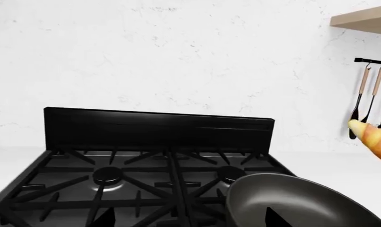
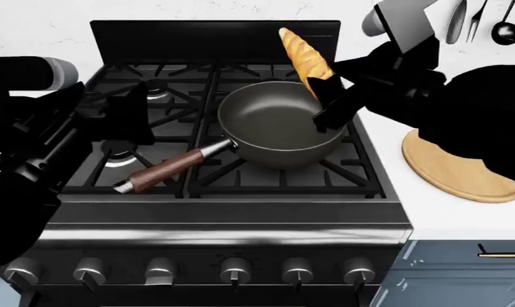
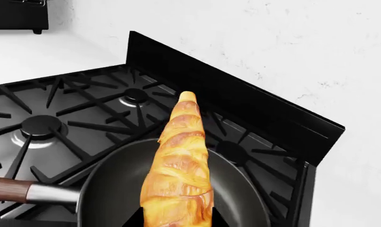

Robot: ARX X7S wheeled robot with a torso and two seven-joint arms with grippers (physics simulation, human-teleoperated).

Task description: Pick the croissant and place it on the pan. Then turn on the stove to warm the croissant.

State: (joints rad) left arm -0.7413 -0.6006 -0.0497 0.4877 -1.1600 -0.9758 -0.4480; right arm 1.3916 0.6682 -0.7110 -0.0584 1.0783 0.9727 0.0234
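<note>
Pinched tight in the right gripper (image 2: 329, 96): the long, golden, stripy croissant (image 2: 306, 57), held in the air above the round, dark grey pan (image 2: 279, 125) on the black stove (image 2: 198, 211). Off to the side over the iron grates, the left gripper (image 2: 134, 115), open or shut hard to tell.

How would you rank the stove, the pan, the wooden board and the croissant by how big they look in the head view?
Largest to smallest as seen:
1. stove
2. pan
3. round wooden board, partly hidden by the right arm, so unsure against the pan
4. croissant, held up in the right gripper, nearer the camera, so possibly flattered
</note>
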